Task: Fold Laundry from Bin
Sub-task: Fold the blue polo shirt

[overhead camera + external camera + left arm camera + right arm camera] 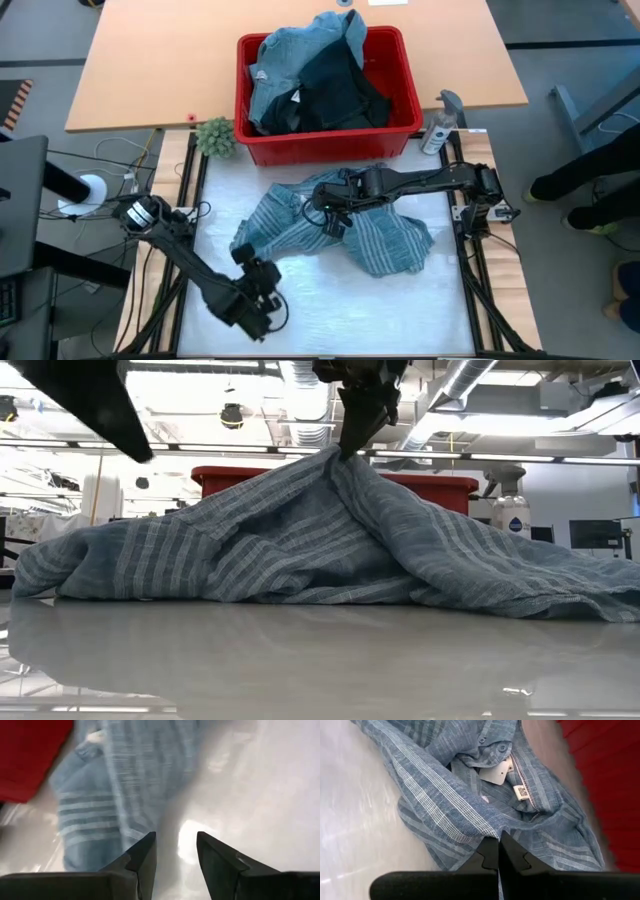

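The right gripper pinches the striped shirt up into a peak. The left gripper, jaws narrowly parted and empty, hovers by the shirt's edge. It'd do well to catch that edge, then spread the shirt flat.

A lab: exposed ceiling ducts; strip lights; aluminium-framed workbench.

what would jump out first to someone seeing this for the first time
The striped shirt heaped mid-table, with the right gripper pinching a fold and lifting it into a tent-like peak. Behind it sits the bright red bin, still piled with denim and dark clothes. The left gripper is off the shirt near the table's front left, fingers apart and empty.
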